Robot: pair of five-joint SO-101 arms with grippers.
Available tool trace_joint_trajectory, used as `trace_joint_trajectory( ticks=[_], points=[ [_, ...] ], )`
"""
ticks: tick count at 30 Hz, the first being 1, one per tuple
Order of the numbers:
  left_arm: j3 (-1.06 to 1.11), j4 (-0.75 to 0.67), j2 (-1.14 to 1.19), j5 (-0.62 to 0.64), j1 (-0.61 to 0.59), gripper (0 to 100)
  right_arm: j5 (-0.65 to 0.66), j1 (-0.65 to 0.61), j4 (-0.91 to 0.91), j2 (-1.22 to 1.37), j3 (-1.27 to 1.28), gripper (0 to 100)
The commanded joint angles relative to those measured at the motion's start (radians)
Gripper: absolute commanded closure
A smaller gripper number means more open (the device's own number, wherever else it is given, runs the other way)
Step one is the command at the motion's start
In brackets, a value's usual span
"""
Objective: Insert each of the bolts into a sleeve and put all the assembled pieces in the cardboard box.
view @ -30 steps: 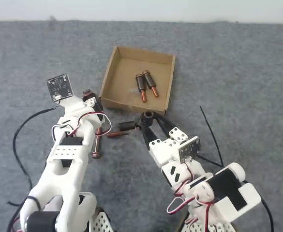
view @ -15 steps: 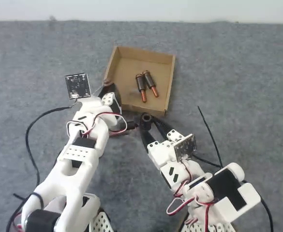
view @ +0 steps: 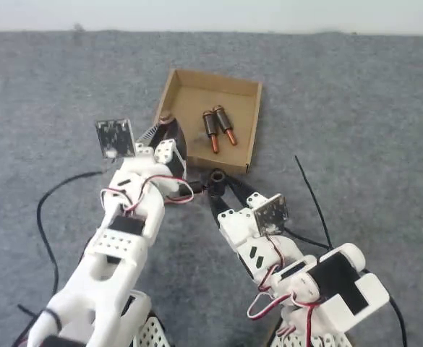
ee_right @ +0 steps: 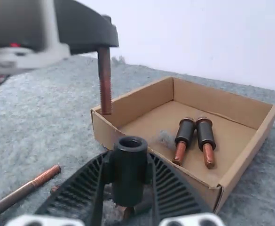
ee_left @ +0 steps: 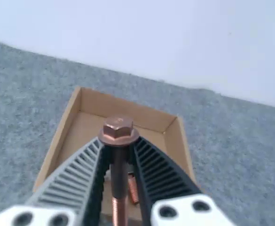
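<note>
From above, the left gripper (view: 165, 126) is clamped on a bolt (view: 165, 118) at the 9 o'clock wall of the box (view: 191, 101), the right gripper (view: 219, 183) clasps a sleeve (view: 218, 176) just outside the box at 6 o'clock, and two assembled pieces (view: 210, 124) lie inside. The left wrist view has its gripper (ee_left: 119, 143) closed on the bolt's (ee_left: 119, 162) shank, head upward, the box (ee_left: 83, 120) beyond. The right wrist view has its gripper (ee_right: 129, 162) closed round the upright sleeve (ee_right: 129, 176), a loose bolt (ee_right: 27, 187) lying near on the bench (ee_right: 34, 136).
</note>
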Motion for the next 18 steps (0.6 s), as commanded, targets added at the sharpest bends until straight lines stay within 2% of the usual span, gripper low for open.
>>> trace_joint_trajectory(
  ticks=[1,8,14,18],
  points=[
    [0.028,-0.028,-0.123,-0.012,0.035,99,-0.008,-0.008,0.010,0.001,-0.052,99.4],
    [0.114,-0.026,-0.259,-0.012,0.072,99,-0.011,-0.010,0.045,0.001,-0.064,99.4],
    [0.173,-0.021,-0.351,-0.012,0.075,99,-0.008,-0.062,0.125,0.001,-0.083,99.4],
    [0.156,0.130,-0.397,-0.063,0.098,99,-0.008,-0.062,0.124,0.001,-0.083,99.4]
  ],
)
